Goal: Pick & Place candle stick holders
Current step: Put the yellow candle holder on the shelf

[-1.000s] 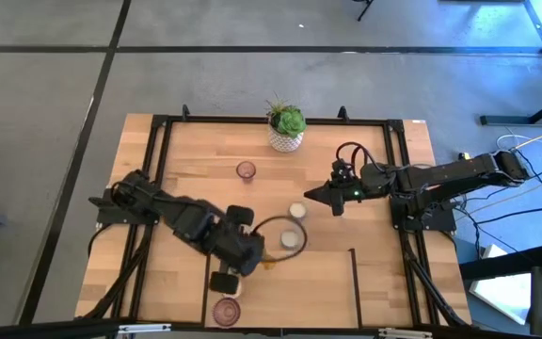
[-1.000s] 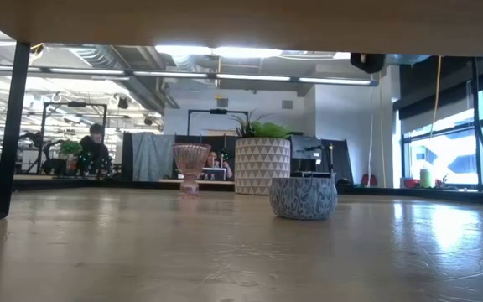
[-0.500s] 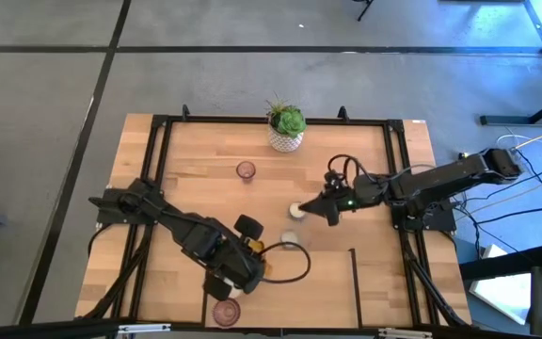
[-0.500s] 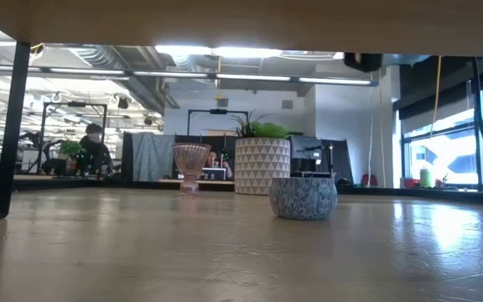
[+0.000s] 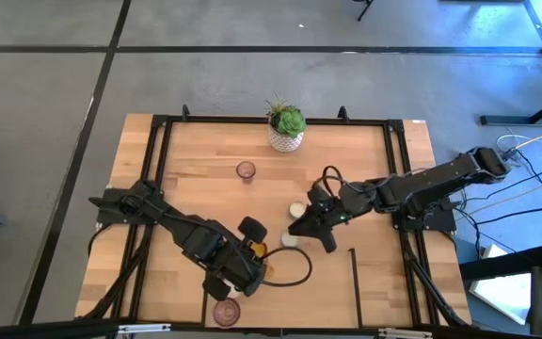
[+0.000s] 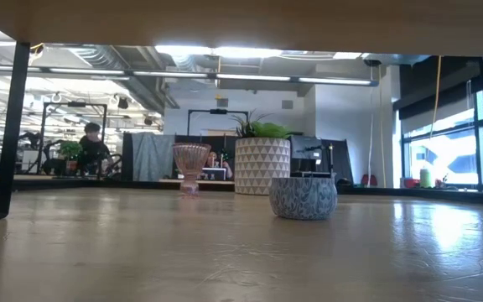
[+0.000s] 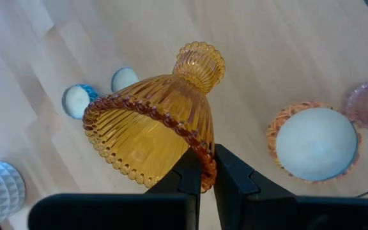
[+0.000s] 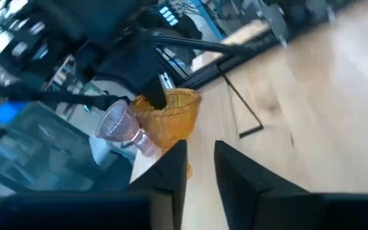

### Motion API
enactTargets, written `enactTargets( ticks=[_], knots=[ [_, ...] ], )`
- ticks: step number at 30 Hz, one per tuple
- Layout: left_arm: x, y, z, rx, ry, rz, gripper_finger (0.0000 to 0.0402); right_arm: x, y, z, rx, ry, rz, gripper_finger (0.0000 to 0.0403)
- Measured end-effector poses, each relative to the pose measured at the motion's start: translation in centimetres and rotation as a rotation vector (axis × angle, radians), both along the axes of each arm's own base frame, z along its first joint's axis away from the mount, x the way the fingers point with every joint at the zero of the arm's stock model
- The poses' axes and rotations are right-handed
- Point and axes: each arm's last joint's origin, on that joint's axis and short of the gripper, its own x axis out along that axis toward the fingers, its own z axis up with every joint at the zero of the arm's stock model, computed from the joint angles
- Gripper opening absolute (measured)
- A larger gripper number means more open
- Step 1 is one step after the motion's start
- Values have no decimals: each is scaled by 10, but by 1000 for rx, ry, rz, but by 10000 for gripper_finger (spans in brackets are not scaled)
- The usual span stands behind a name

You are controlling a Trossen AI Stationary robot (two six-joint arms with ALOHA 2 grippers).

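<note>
My left gripper (image 5: 240, 273) is near the table's front edge, shut on an amber glass candle stick holder (image 7: 158, 128). A pink glass holder (image 5: 226, 313) stands just nearer the front edge, and another pink one (image 5: 245, 170) stands at the far left. Two cream holders (image 5: 296, 209) (image 5: 290, 239) sit at mid-table. My right gripper (image 5: 297, 229) hovers beside them, open, with nothing between its fingers (image 8: 171, 172). The low view shows no gripper. My left gripper pinches the amber holder's beaded rim (image 7: 204, 165), one finger (image 7: 187, 179) inside the cup and the other outside. The fingers come from above, pointing steeply down. The holder hangs tilted, foot away from the gripper; whether the foot touches the table I cannot tell.
A green plant in a white patterned pot (image 5: 287, 129) stands at the far edge's middle. A black cable loops above the table by the left gripper (image 5: 290, 268). A black line marks the wood at the near right (image 5: 354, 278). Bare wood lies at the right and far left.
My right gripper has gone toward the table's left and near edge, stretching out to the two cream holders. My left gripper has turned almost in place with the amber holder, then kept still.
</note>
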Motion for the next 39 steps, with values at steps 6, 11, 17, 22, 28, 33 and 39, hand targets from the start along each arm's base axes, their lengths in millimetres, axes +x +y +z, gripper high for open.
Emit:
enactTargets(
  ticks=[6,11,17,22,28,33,39],
  knots=[
    [0,-1,-1,43,-5,-56,16,11,-2,-6,221,101,-61,128],
    [2,2,-2,83,-21,-52,16,12,0,-8,231,111,-55,137],
    [6,8,-2,-50,-7,187,16,13,1,-7,231,94,-60,137],
    [-4,18,16,-267,0,487,16,13,2,-7,212,88,-54,138],
    [-29,38,70,-446,-314,678,16,13,3,-7,184,77,-61,138],
    [-59,63,127,-516,-728,736,16,13,3,-7,168,69,-64,138],
    [-81,79,168,-498,-1026,635,16,13,3,-7,162,68,-62,138]
  ],
)
